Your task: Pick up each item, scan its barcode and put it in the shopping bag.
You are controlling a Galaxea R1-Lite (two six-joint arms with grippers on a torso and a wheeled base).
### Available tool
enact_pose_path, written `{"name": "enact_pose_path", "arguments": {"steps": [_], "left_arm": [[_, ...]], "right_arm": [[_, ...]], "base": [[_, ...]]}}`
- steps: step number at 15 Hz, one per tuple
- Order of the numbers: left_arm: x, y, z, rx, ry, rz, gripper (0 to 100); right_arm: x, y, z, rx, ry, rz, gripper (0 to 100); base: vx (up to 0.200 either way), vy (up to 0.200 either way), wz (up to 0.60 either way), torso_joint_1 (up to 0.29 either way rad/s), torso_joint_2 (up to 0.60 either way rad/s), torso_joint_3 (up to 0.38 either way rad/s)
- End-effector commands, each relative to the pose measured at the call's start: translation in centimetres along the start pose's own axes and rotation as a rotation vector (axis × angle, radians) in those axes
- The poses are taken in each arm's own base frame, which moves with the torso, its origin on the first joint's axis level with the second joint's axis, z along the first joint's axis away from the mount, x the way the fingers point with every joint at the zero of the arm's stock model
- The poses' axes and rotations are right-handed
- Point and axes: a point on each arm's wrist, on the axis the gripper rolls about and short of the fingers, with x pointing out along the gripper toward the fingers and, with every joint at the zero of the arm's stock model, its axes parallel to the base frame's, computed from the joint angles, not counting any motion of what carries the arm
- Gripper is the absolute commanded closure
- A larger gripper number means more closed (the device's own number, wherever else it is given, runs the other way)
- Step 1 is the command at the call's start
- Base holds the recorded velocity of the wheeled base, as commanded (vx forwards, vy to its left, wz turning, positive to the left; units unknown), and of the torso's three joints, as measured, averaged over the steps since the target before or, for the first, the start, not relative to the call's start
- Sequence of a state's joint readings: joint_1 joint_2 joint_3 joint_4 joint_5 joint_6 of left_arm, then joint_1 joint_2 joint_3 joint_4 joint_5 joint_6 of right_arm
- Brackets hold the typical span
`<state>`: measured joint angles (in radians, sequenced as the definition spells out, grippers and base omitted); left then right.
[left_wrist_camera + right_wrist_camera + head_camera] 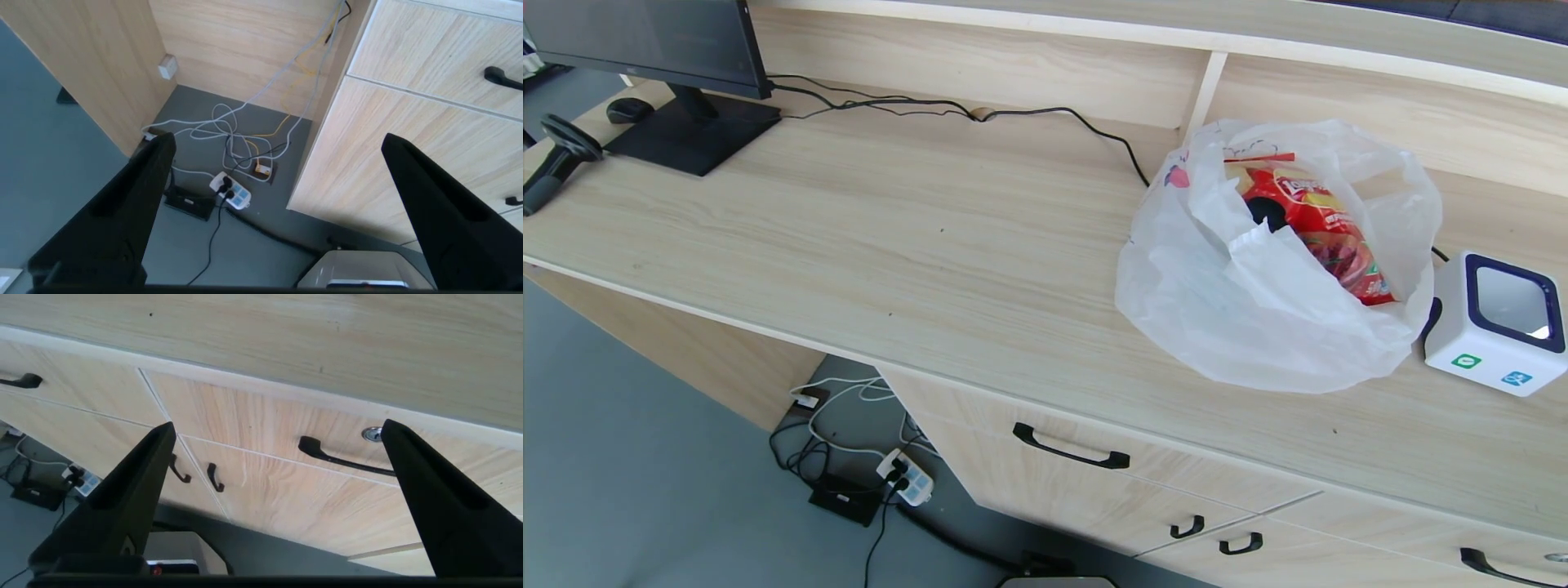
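Snack packets we count as one: a red snack packet [1327, 237] inside the single white shopping bag [1241, 318], right of centre in the head view, its long axis slanting from upper left to lower right. One white box scanner [1494, 327] sits just beside the bag at the right edge; one handheld scanner [556, 163] lies far left. Our two grippers, left gripper [278, 139] and right gripper [278, 425], gape wide, holding nothing.

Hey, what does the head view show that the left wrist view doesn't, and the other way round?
Head view alone: the shopping bag holding a red snack packet, the white scanner box beside it, and the monitor, on the counter. Left wrist view alone: the left tool, open, above the floor. Shared: the power strip with cables on the floor, and drawer fronts.
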<state>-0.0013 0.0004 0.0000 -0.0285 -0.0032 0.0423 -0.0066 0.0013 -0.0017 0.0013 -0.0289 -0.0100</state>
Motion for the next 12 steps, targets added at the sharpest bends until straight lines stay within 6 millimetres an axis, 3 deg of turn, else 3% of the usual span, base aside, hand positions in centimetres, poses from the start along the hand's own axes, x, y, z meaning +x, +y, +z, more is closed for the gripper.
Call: {"name": "enact_pose_path", "arguments": {"steps": [1, 12], "left_arm": [[0.01, 0.00, 0.01, 0.001, 0.000, 0.000, 0], [0.01, 0.00, 0.01, -0.007, 0.000, 0.000, 0]], "right_arm": [[0.00, 0.00, -0.01, -0.001, 0.001, 0.000, 0], [0.00, 0.00, -0.01, 0.012, 0.001, 0.000, 0]], "base": [[0.000, 0.000, 0.00, 0.000, 0.00, 0.000], [0.000, 0.000, 0.00, 0.000, 0.00, 0.000]]}}
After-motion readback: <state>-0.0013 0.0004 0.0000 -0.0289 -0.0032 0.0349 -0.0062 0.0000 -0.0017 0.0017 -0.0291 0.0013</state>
